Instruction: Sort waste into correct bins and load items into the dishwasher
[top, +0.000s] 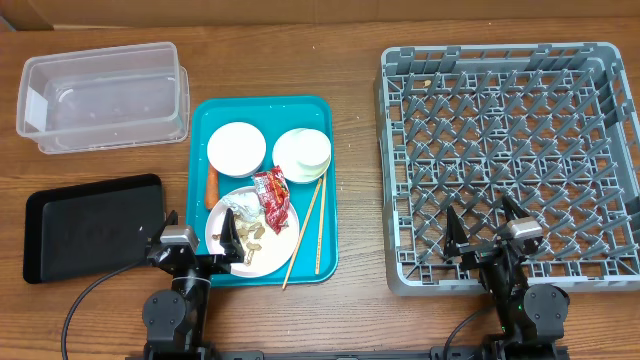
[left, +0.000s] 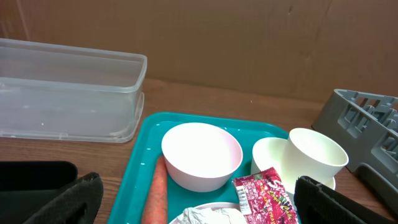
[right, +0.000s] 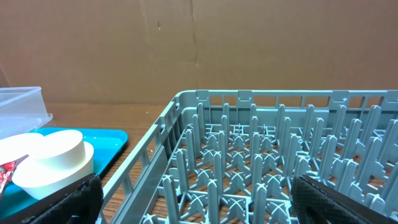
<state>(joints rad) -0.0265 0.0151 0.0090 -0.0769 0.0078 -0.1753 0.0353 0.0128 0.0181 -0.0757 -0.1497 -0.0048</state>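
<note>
Space is left between the fingers of the left gripper (top: 198, 225), which is held spread and empty at the near edge of the teal tray (top: 200, 130). The right gripper (top: 482, 225) is likewise spread and empty, over the near rim of the grey dish rack (top: 510, 150). Nearest the left gripper, a white plate (top: 283, 238) is seen on the teal tray, and on it the waste is piled: tan peanut shells (top: 252, 240), a crumpled paper ball (top: 244, 208) and a red wrapper (top: 272, 195). The wrapper and the paper are judged light and soft, so a pinch on any raised fold should serve. The shells are judged small and brittle, and are better gathered low against the plate. A pair of chopsticks (top: 303, 235) is laid slantwise beside the plate; they are thin, stiff and likely to roll, and are best taken across the middle. An orange carrot (top: 211, 183) is found just left of the plate, firm and rounded, to be gripped across its width. Farther back a bowl (top: 237, 147) is set, and beside it a cup (top: 302, 152) is tipped on a small dish. Both are judged hard, smooth and breakable, and the rim is the likely hold. Left of the teal tray the black tray (top: 95, 225) is laid, and beyond it the clear tub (top: 105, 95) is placed, well apart from the rack.
</note>
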